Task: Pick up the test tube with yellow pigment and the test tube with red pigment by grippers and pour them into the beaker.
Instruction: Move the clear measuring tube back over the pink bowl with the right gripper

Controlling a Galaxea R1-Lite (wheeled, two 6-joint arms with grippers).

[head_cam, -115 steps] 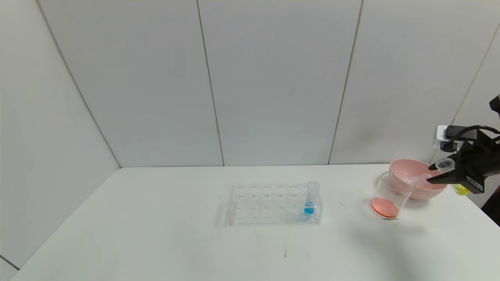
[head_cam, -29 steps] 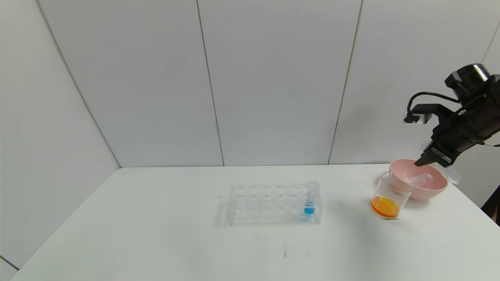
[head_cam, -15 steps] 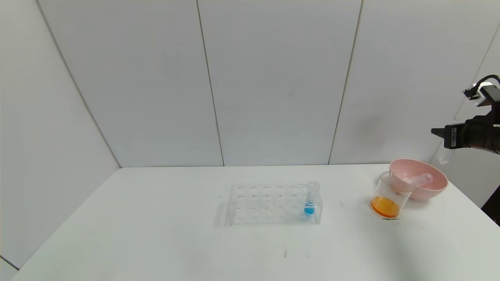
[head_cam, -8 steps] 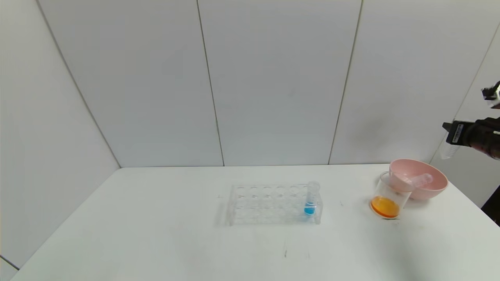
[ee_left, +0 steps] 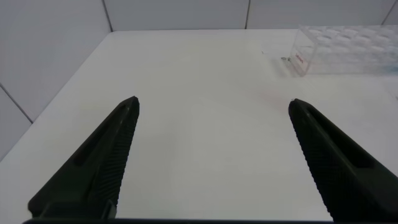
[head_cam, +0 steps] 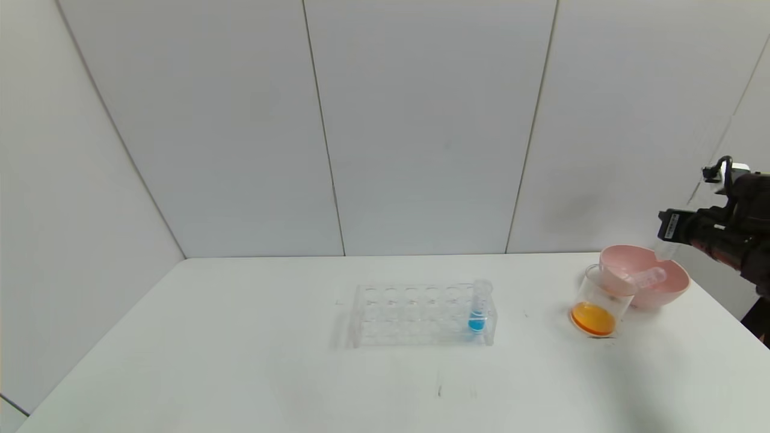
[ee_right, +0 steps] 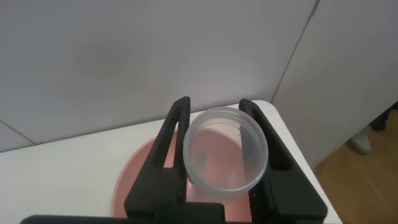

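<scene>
1. Fingers of the right gripper [ee_right: 214,143] are pinched on an empty clear tube [ee_right: 225,152], held above the pink bowl [head_cam: 668,290] at the right edge of the head view.
2. Orange liquid is held in the beaker [head_cam: 597,300], touching the bowl's left side.
3. Another empty tube [head_cam: 642,278] is seen lying in the bowl.
4. Spread wide, the left gripper [ee_left: 214,134] is seen well above the table [head_cam: 240,373].
5. A blue tube [head_cam: 479,305] is kept in the rack [head_cam: 415,316], centre frame.

A: What can't you make out?
B: My right gripper [head_cam: 669,227] runs off the head view's right edge. The tube [ee_right: 225,152] it clamps hides little of the pink bowl [ee_right: 134,186].
A: And the left?
B: The rack [ee_left: 348,50] is cut at the picture's edge.
</scene>
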